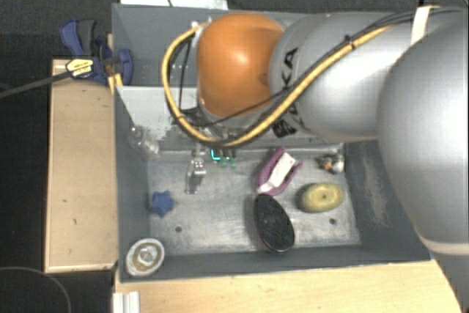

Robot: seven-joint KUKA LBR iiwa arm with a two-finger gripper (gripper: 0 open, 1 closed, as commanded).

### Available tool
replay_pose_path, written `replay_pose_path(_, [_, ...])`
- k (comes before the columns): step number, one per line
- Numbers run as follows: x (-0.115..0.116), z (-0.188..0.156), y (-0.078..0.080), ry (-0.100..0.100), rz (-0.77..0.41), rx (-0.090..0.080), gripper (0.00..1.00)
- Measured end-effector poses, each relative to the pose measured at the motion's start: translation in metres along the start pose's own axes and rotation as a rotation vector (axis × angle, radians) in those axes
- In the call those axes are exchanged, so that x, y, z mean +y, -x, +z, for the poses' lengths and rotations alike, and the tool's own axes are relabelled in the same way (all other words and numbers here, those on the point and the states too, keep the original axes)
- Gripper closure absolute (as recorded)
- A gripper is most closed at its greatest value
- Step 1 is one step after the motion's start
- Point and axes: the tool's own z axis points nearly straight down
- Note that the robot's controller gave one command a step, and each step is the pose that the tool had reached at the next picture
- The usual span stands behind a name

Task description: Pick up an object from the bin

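My gripper [195, 178] hangs under the arm's wrist over the bin's left-middle floor, with nothing seen in it. A small blue crumpled piece [160, 203] lies on the floor just left of and below it. To its right a purple and white object [276, 171] lies tilted. Below that sits a black oval brush-like object [273, 223].
A yellow-green round disc [320, 197] lies at the right, with a small dark and orange item [331, 164] behind it. A clear round lid [145, 255] rests in the front left corner. The arm and its orange cover hang over the bin's back half.
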Motion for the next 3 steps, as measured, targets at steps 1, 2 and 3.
replay_pose_path(1, [0.040, 0.099, -0.055, -0.001, -0.086, 0.003, 0.00])
replay_pose_path(2, [0.038, 0.094, -0.051, 0.002, -0.075, -0.007, 1.00])
replay_pose_path(3, [0.034, -0.069, -0.040, 0.005, -0.048, -0.016, 1.00])
